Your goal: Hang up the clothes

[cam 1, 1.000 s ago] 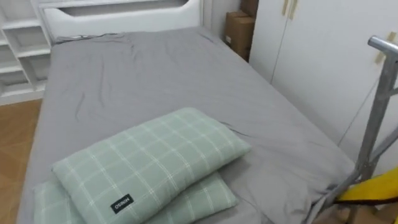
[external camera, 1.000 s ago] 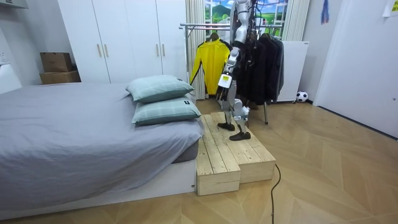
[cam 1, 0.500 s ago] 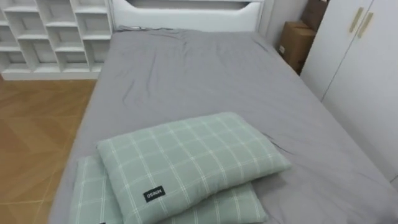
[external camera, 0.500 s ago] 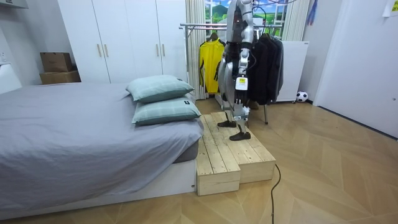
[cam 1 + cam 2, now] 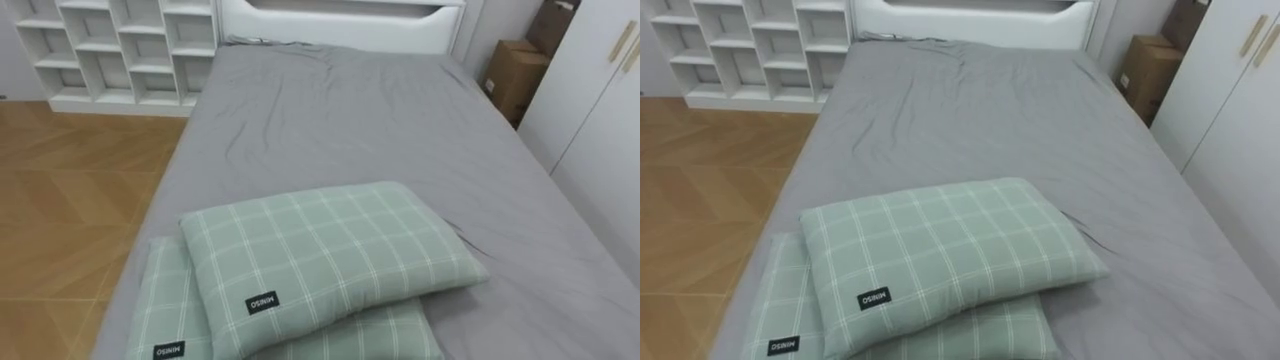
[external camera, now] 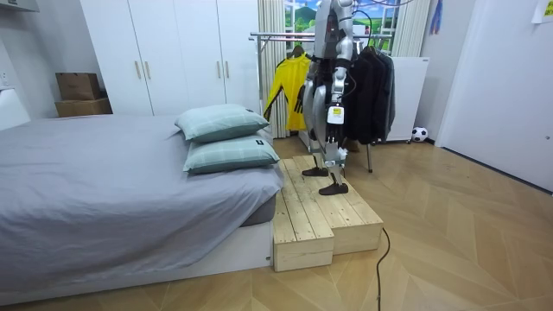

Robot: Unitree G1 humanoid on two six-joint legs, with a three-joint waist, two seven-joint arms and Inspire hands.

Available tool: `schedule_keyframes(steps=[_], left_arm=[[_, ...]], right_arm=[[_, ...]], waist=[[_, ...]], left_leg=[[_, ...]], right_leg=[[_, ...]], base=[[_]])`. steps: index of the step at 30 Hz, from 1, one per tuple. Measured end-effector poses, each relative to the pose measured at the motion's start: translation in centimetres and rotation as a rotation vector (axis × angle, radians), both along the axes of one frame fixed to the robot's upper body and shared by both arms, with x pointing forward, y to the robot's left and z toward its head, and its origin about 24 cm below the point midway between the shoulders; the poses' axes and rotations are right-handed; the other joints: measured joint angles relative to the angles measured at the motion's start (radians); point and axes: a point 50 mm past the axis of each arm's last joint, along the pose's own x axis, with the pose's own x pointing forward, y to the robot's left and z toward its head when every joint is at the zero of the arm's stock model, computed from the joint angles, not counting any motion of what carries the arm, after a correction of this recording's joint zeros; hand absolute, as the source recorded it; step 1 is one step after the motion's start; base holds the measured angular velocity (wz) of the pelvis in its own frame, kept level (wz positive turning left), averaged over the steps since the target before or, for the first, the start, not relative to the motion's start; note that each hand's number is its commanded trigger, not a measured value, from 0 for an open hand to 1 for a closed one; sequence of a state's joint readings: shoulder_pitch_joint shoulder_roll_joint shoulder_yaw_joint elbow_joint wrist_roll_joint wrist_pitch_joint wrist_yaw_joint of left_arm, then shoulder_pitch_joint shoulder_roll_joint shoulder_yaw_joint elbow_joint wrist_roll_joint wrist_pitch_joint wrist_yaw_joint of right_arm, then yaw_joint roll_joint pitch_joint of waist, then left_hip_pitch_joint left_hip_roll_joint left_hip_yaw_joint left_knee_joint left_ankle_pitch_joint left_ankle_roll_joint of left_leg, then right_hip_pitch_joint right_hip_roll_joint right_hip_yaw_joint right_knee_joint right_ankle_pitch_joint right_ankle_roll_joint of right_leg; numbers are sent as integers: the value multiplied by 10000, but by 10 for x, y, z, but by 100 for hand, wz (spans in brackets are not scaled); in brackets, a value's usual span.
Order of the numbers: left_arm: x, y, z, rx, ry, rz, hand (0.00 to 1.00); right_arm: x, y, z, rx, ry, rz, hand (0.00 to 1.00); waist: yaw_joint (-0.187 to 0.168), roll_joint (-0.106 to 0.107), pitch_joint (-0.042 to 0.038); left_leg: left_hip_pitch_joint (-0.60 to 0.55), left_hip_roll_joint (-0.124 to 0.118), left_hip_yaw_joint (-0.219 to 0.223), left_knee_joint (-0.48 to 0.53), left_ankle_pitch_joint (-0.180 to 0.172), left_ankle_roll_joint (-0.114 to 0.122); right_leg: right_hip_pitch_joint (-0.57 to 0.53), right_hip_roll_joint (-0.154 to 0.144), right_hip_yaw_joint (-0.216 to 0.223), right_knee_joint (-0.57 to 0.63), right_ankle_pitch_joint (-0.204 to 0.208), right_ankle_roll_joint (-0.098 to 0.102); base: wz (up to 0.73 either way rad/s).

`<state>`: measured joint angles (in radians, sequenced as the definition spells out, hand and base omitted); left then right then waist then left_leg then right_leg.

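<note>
Facing bed [image 5: 330,110] from wooden platform [image 6: 327,216], rack [image 6: 276,36] at back. Left hand [image 6: 331,141] hung at side, fingers apart. Clothes: yellow jacket [image 6: 289,86] and dark garments [image 6: 367,86] already hung on rack; none seen on bed, just two pillows [image 5: 320,255]. Step judged: next garment being sought. Bed edges best scanned before any reach; stance on platform to be set square.

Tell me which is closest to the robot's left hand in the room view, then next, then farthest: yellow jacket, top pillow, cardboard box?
1. The yellow jacket, hanging on the rack beside the left hand.
2. The top pillow, on the bed, toward the room view's left.
3. The cardboard box, by the wardrobe, far left.
</note>
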<state>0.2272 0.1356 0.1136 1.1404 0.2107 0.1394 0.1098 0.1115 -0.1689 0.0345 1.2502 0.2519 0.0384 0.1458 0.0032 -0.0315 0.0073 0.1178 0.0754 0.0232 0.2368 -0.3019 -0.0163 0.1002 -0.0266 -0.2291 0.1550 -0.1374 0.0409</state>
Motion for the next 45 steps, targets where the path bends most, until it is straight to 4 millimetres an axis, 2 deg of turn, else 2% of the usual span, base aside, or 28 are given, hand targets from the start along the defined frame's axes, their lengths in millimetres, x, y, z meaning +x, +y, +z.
schedule_keyframes(steps=[9, 16, 30, 45], left_arm=[[-20, -2, 0, -503, 984, 257, 0], [-23, -5, -1, -819, 1252, 342, 0], [-9, -7, -2, -964, 1116, -202, 0], [-8, -5, -2, -644, 1108, -417, 0]], right_arm=[[-9, -2, 0, 43, 353, -415, 0], [-11, -4, 0, -49, 363, -509, 0], [-10, -3, 0, -159, 498, -510, 0], [-11, -3, 0, -280, 526, -517, 0]], waist=[[40, 81, -28], [22, 205, -23], [6, 174, -8], [8, 223, -9]], left_leg=[[20, -10, -20, 5, 2, 1], [17, -10, -61, 1, 3, -1], [20, -13, -63, 9, 3, 0], [35, -10, -35, -16, 2, 0]], right_leg=[[55, 1, 6, -46, 2, -3], [64, 2, 3, -40, 2, -4], [63, 3, 42, -41, 0, -1], [58, 11, 52, -44, 0, -1]], base=[[1], [0], [0], [0]])
